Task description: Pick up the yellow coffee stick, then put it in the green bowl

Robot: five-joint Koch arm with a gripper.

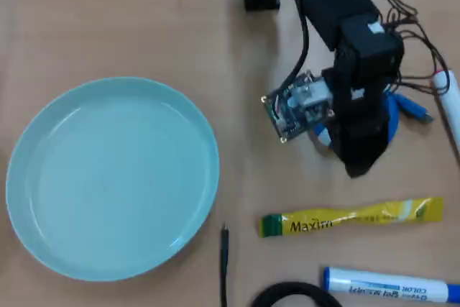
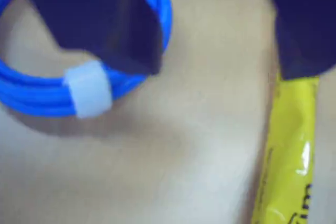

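- Two things matter to me on the counter [image 1: 144, 26]: the yellow coffee stick [image 1: 352, 217] and the green bowl [image 1: 111, 177].
- I see the stick lying flat in the overhead view, right of the bowl and well apart from it, its dark green end toward the bowl.
- My tool [image 2: 210, 61] hangs just above the stick in that view, not touching it.
- From the wrist view I see the two dark jaws apart with bare counter between them; one jaw tip sits over the stick's end.
- I see a coil of blue cable [image 2: 47, 93] with a white tie under the other jaw.
- I see a white-and-blue marker [image 1: 392, 285] lying below the stick, near the picture's bottom edge.
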